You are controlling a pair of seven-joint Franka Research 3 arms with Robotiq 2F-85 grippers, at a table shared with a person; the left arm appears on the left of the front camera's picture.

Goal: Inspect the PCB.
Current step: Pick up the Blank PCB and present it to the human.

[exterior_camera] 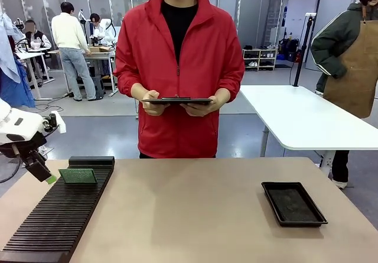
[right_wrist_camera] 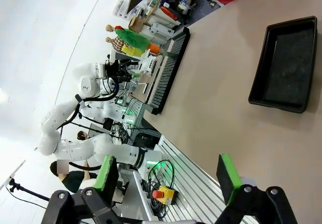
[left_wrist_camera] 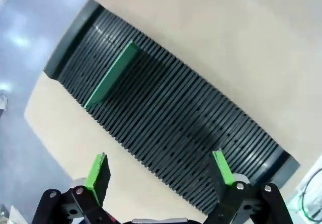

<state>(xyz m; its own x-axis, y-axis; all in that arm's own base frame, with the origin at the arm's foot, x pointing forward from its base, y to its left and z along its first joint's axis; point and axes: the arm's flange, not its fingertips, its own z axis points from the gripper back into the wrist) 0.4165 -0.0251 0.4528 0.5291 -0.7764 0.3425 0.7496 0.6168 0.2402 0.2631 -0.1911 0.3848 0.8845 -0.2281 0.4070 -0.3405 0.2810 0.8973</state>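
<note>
The PCB [exterior_camera: 78, 175], a small green board, stands on edge in a slot near the far end of the black ribbed rack [exterior_camera: 53, 221]. In the left wrist view the PCB [left_wrist_camera: 111, 75] leans in the rack [left_wrist_camera: 171, 118] well ahead of my fingers. My left gripper [exterior_camera: 48, 179] hangs open just left of the board, above the rack's left edge; in its own view the left gripper [left_wrist_camera: 160, 172] holds nothing between its green pads. My right gripper [right_wrist_camera: 168, 176] is open and empty, high over the table.
A shallow black tray [exterior_camera: 293, 203] lies at the table's right; the tray [right_wrist_camera: 285, 65] also appears from the right wrist. The person [exterior_camera: 179, 68] stands at the far side holding a dark tablet [exterior_camera: 177, 101] in both hands. A white table [exterior_camera: 307, 118] stands behind right.
</note>
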